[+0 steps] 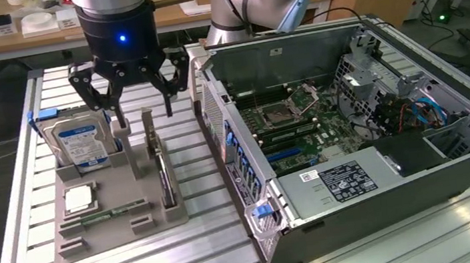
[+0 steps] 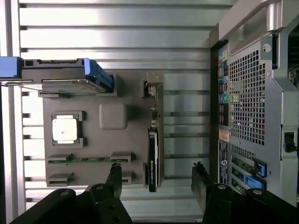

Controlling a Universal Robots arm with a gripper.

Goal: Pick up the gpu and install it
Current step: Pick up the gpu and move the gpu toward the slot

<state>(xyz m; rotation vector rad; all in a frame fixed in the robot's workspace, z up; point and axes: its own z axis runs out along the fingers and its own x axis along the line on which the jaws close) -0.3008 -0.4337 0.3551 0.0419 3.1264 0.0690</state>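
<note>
The gripper [image 1: 142, 104] hangs above the gpu [image 1: 162, 171] with its fingers spread wide and empty. The gpu stands on its long edge along the holder's [image 1: 109, 238] side nearest the case [image 1: 375, 175]. A narrow strip of bare table [image 1: 214, 255] separates card and case. The hard drive [image 1: 78, 145] stands upright on the holder's other side.

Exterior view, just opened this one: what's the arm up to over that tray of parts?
The arm's gripper hangs open above the grey parts tray, holding nothing. It is roughly over the gpu, which stands on edge in its slot in the tray, not yet picked up. The hard drive stands in its own holder. The open computer case lies beside the tray, at the exterior view's right.
</note>
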